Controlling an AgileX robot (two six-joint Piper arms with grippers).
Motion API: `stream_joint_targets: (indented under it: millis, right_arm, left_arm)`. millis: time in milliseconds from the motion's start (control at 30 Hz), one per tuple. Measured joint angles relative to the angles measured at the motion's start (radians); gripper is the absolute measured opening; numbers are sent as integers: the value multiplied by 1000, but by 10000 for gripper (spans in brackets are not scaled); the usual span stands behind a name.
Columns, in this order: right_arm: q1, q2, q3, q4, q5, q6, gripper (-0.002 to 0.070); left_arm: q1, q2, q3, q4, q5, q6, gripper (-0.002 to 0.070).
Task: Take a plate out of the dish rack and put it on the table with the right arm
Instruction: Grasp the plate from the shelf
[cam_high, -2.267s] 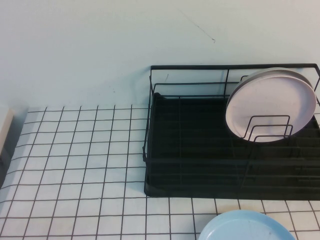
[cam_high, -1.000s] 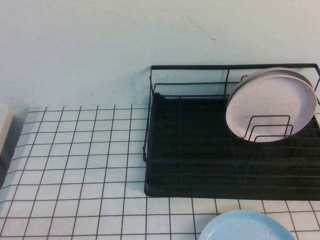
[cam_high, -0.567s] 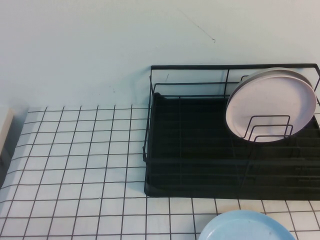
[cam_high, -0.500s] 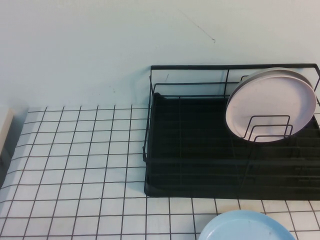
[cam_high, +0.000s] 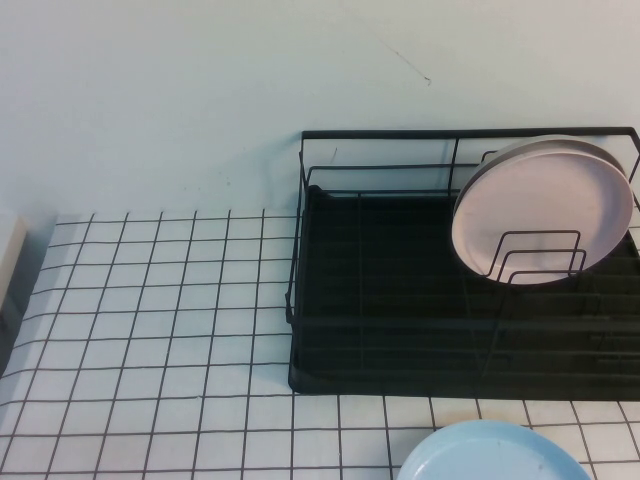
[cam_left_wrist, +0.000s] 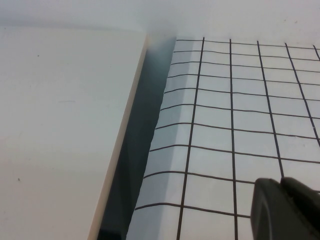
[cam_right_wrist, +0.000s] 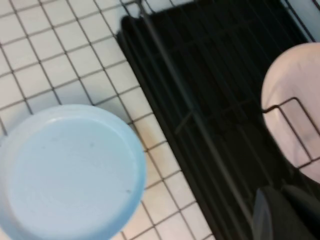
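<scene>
The white table with its thin black grid lies open on the left, and the big black wire dish rack fills the right, running off the frame edge. The round pale pink plate stands on edge at the rack's far right, tilted, behind low divider loops. A round light blue plate lies flat just in front of the rack, cut off below. The right gripper hangs above the rack's front edge; the left gripper is over the table's left edge beside a cream slab. Both show only as dark tips, and whether the fingers are apart cannot be told.
</scene>
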Motion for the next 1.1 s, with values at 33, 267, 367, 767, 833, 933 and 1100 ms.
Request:
stream_joint_targets:
  millis: [33,267,367,767,833,933,1100]
  right_arm:
    - [0,34,-28,-10,0,-5,19]
    - [0,261,-167,22,-51,-105,387]
    - [0,357,-214,17,-133,-158,459]
    - [0,674,-348,6,-286,-354,417]
    - [0,705,-366,6,-300,-355,406]
    - [0,733,-386,6,-312,-360,393]
    - [0,760,-392,10,-334,-378,389]
  left_arm:
    - [0,0,0,0,0,0,-3]
    - [0,0,0,0,0,0,-3]
    - [0,0,0,0,0,0,-3]
    - [0,0,0,0,0,0,-3]
    - [0,0,0,0,0,0,-3]
    - [0,0,0,0,0,0,-3]
    - [0,0,0,0,0,0,-3]
